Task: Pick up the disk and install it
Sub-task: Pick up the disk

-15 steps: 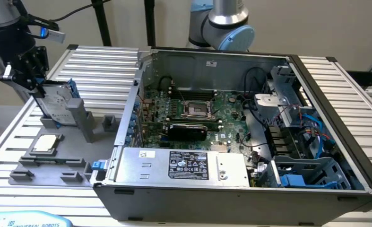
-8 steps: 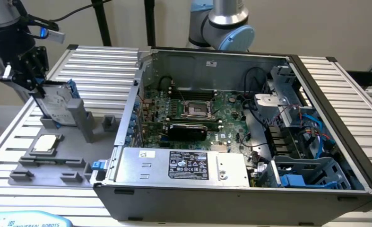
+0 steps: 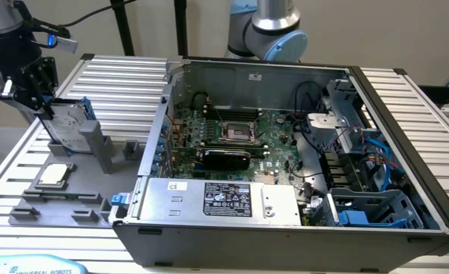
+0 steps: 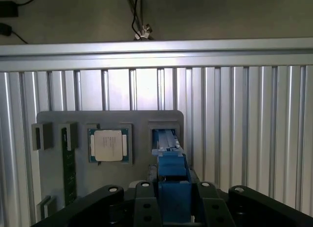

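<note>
Exterior view is showing the hand (image 3: 43, 107) clamping the top edge of the disk (image 3: 67, 127), standing upright in the grey holder (image 3: 60, 213) on the worktop (image 3: 125, 80); lifting straight up without tilting looks safest.

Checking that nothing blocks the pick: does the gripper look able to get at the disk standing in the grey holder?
Probably yes. The gripper sits on the upper edge of the disk and looks closed on its blue frame. The posts of the holder stand lower, and the chip lies off to one side.
</note>
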`<state>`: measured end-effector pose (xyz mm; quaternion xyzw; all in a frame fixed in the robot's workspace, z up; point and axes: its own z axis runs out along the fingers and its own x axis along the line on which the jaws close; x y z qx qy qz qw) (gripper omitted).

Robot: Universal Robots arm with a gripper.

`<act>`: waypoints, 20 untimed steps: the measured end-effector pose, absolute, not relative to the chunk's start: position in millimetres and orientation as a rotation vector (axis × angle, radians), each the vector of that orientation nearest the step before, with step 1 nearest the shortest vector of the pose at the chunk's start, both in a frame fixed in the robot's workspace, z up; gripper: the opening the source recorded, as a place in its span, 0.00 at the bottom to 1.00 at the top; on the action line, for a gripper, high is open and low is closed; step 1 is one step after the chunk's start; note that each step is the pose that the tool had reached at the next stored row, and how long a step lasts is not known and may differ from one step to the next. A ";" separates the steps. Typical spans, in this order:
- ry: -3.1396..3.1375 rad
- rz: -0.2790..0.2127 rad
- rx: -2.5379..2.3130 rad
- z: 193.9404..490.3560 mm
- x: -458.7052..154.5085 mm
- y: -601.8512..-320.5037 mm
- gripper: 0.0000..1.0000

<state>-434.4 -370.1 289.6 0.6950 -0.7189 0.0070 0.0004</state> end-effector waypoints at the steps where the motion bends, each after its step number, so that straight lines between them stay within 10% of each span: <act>1: -2.258 0.022 2.183 289.6 -434.4 -370.1 0.33; 20: -2.260 0.017 2.185 312.2 -434.5 -370.1 0.33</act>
